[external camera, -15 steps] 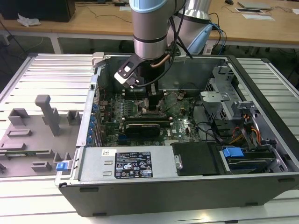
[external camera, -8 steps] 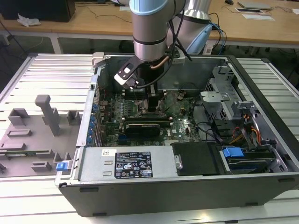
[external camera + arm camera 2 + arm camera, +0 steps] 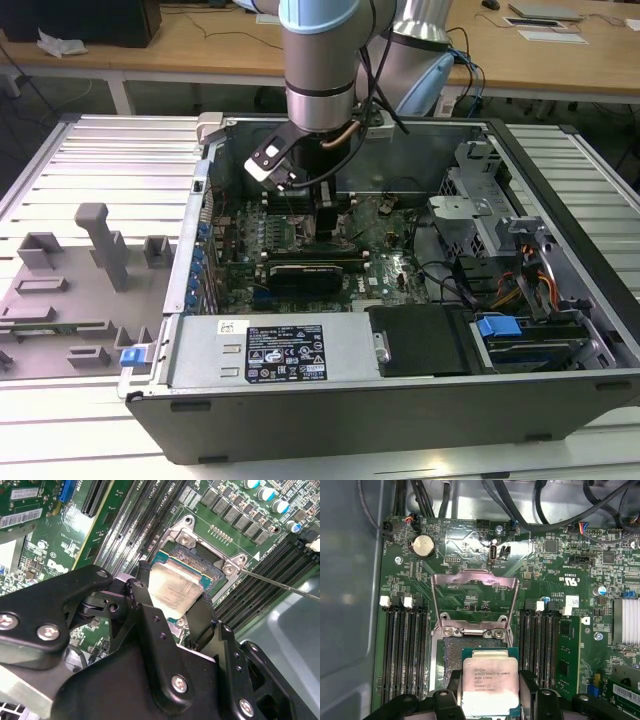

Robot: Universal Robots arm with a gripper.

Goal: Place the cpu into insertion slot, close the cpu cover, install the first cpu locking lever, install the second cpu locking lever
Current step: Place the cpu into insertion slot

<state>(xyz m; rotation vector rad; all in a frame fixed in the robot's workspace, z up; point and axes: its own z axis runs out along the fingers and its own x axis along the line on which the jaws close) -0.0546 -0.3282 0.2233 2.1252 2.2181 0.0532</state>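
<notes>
There, at the exterior view's left, a tray of grey fixture blocks (image 3: 100, 250) lay on the ribbed table (image 3: 120, 140), well apart from the work. In the middle of that frame the open computer case (image 3: 300, 430) lay on its side so that the motherboard (image 3: 390, 250) faced up. The arm (image 3: 320, 70) reached straight down into it from the top centre, with the gripper (image 3: 325, 215) low over the board. At the exterior view's right sat the drive cage (image 3: 470, 215), clear of the arm. In the first wrist view the gripper was clenched on the cpu (image 3: 490, 687), with a black finger (image 3: 529, 687) against each of two opposite edges. The silvery face was up and level, a hold that looked suited to a flat drop. The cpu hung over the part of the insertion slot (image 3: 470, 652) farthest from the cover, with the contact field bare beyond it, and it seemed not yet seated. The cpu cover (image 3: 470, 625) stood swung up on its hinge beyond the slot, which left the opening free for the chip. In the second wrist view a thin metal rod (image 3: 280, 582), probably a locking lever, stuck out beside the slot, unlatched.
</notes>
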